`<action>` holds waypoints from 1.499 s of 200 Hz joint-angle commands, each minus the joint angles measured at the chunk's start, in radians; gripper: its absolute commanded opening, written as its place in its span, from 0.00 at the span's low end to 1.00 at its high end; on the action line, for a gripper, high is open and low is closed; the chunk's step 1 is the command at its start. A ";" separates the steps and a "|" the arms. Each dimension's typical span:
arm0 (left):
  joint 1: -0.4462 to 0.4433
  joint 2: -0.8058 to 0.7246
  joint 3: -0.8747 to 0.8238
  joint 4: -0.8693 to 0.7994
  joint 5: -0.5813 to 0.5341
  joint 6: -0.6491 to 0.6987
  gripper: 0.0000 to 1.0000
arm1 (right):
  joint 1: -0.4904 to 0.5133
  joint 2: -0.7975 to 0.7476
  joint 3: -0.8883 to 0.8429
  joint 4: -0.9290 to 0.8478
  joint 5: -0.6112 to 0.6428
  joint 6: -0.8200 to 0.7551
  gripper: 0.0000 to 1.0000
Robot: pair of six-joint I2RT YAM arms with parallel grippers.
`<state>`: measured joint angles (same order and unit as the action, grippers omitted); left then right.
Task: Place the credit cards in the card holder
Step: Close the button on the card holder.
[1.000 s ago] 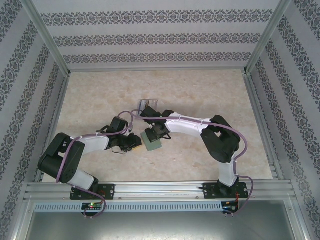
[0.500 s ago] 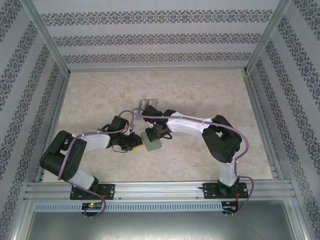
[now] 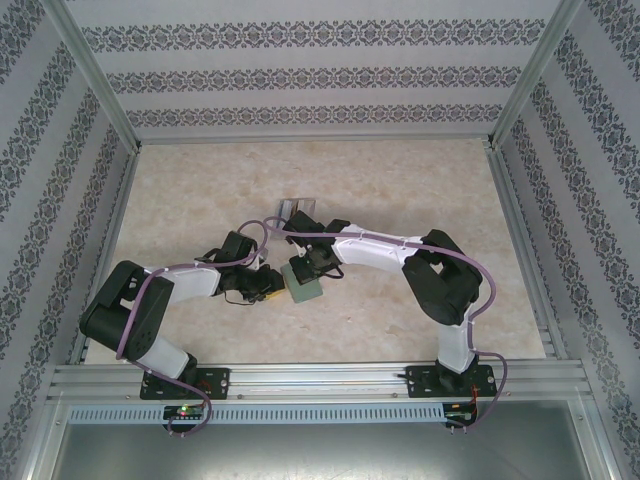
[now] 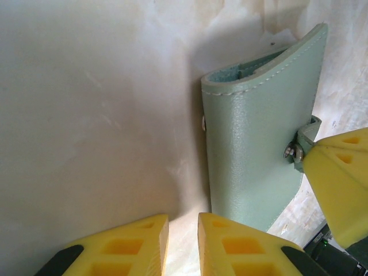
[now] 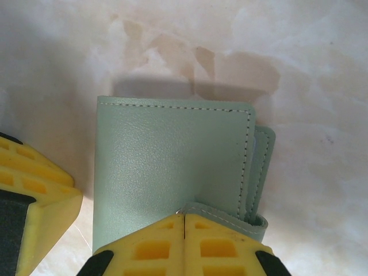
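Note:
The card holder (image 3: 304,283), a grey-green wallet, lies folded shut on the table between the two arms. In the right wrist view my right gripper (image 5: 184,225) is shut on the snap tab at the near edge of the card holder (image 5: 172,164). In the left wrist view my left gripper (image 4: 183,238) stands slightly open at the corner of the card holder (image 4: 253,144). Nothing is between its fingers. The right gripper's yellow finger (image 4: 339,184) pinches the tab there. From above, the left gripper (image 3: 274,286) sits left of the wallet and the right gripper (image 3: 312,268) over its far edge. The credit cards are hidden.
A clear slotted rack (image 3: 298,208) stands just behind the right arm's wrist. Patterned walls and metal rails (image 3: 520,240) close the table on three sides. The marble tabletop (image 3: 200,190) has free room at the back and on both sides.
The left arm's elbow has shifted slightly to the right. The wallet and both grippers stay where they were.

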<state>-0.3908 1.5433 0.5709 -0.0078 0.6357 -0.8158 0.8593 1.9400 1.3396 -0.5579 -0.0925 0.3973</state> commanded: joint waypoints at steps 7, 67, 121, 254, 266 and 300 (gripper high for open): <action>-0.018 0.066 -0.005 0.046 -0.031 0.020 0.22 | -0.005 0.036 -0.005 -0.001 -0.026 0.025 0.00; -0.017 0.085 -0.004 0.062 -0.024 0.011 0.22 | 0.009 0.057 -0.033 0.023 -0.033 0.046 0.00; -0.017 0.089 -0.006 0.067 -0.024 0.000 0.21 | 0.042 0.057 -0.109 0.069 0.018 0.089 0.00; 0.052 -0.221 0.065 -0.197 -0.195 0.084 0.35 | 0.019 -0.325 -0.263 0.324 0.093 0.052 0.28; 0.066 -0.294 0.110 -0.296 -0.268 0.115 0.42 | 0.020 -0.418 -0.314 0.389 0.144 0.013 0.32; 0.070 -0.501 0.196 -0.466 -0.563 0.204 0.82 | 0.015 -0.704 -0.477 0.506 0.423 -0.133 0.55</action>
<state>-0.3317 1.1572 0.7136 -0.2893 0.3298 -0.7040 0.8852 1.3956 0.9634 -0.1730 0.0868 0.3939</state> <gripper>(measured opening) 0.726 0.478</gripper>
